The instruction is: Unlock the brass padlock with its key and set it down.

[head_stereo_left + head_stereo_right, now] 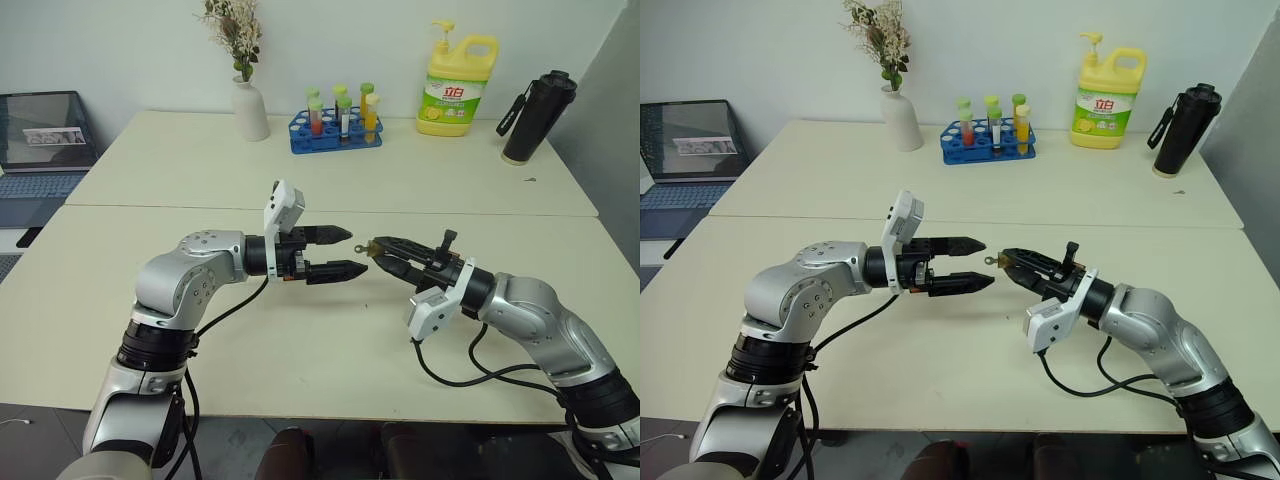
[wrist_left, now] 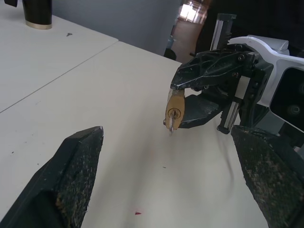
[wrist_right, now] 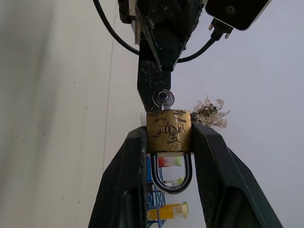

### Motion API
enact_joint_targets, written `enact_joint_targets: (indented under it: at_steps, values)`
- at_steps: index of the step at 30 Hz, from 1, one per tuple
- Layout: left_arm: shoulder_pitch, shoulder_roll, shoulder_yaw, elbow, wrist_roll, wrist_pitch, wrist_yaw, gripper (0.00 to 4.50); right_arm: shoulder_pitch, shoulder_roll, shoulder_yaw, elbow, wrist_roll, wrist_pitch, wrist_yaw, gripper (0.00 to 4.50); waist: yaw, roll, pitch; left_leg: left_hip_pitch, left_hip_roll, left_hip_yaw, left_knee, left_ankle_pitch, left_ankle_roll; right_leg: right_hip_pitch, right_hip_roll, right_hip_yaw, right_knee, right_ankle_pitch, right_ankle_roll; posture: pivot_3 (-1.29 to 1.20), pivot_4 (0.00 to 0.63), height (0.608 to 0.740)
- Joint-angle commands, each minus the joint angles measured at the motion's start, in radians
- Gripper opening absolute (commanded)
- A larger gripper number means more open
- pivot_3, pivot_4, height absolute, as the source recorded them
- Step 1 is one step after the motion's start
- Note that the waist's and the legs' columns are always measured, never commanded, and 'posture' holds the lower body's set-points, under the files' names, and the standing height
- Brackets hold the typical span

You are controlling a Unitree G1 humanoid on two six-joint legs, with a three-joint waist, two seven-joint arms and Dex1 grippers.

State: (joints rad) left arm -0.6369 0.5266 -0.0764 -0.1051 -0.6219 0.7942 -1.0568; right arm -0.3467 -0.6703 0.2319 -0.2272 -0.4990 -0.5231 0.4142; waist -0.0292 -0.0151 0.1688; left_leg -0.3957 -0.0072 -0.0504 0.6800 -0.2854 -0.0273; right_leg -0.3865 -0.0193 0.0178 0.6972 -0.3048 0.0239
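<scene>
My right gripper (image 3: 168, 130) is shut on the brass padlock (image 3: 168, 128), a small golden body held above the table (image 1: 300, 350) by its sides. The padlock's silvery shackle (image 3: 172, 176) loops back between the fingers. A small silvery key (image 3: 163, 99) sticks out of the padlock's keyhole, toward my left gripper (image 1: 356, 252). That gripper is open, level and tip to tip with the right one. Its fingers (image 2: 78, 175) stand wide apart, with the padlock (image 2: 175, 109) and key (image 2: 171, 127) just ahead of the tips. Whether a finger touches the key I cannot tell.
Along the far table stand a white vase of dried flowers (image 1: 250, 108), a blue rack of test tubes (image 1: 335, 130), a yellow dish-soap bottle (image 1: 455, 85) and a black bottle (image 1: 537, 115). A laptop (image 1: 45, 140) sits off to the left.
</scene>
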Motion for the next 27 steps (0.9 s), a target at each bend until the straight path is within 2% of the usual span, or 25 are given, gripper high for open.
enact_joint_targets:
  at_steps: [1, 5, 14, 15, 27]
  values:
    - [-0.034, 0.001, 0.009, 0.003, -0.010, -0.015, -0.013, 4.11, -0.006, 0.009, -0.020, -0.028, -0.001, -0.002, -0.004, 0.94, 0.000, 0.000, 0.000, 0.000, 0.000, 0.000, 0.000, 0.000, 0.000, 0.000, 0.000, 0.000, 0.000, 0.000, 0.000, 0.00, 0.150, 0.740]
    - [-0.038, -0.003, 0.005, 0.005, -0.012, -0.014, -0.022, 3.02, -0.002, 0.014, -0.021, -0.041, 0.001, 0.003, 0.003, 0.94, 0.000, 0.000, 0.000, 0.000, 0.000, 0.000, 0.000, 0.000, 0.000, 0.000, 0.000, 0.000, 0.000, 0.000, 0.000, 0.00, 0.150, 0.740]
    - [-0.038, -0.008, 0.002, 0.005, -0.008, -0.019, -0.029, 0.21, 0.002, 0.019, -0.021, -0.052, 0.012, 0.015, 0.020, 0.94, 0.000, 0.000, 0.000, 0.000, 0.000, 0.000, 0.000, 0.000, 0.000, 0.000, 0.000, 0.000, 0.000, 0.000, 0.000, 0.00, 0.150, 0.740]
    - [-0.037, -0.008, 0.002, 0.003, -0.008, -0.020, -0.030, 0.01, 0.002, 0.020, -0.021, -0.054, 0.013, 0.016, 0.023, 0.94, 0.000, 0.000, 0.000, 0.000, 0.000, 0.000, 0.000, 0.000, 0.000, 0.000, 0.000, 0.000, 0.000, 0.000, 0.000, 0.00, 0.150, 0.740]
    - [-0.014, 0.000, -0.018, -0.007, 0.011, -0.051, -0.041, 0.00, -0.019, 0.028, -0.020, -0.042, 0.032, -0.005, 0.032, 0.94, 0.000, 0.000, 0.000, 0.000, 0.000, 0.000, 0.000, 0.000, 0.000, 0.000, 0.000, 0.000, 0.000, 0.000, 0.000, 0.00, 0.150, 0.740]
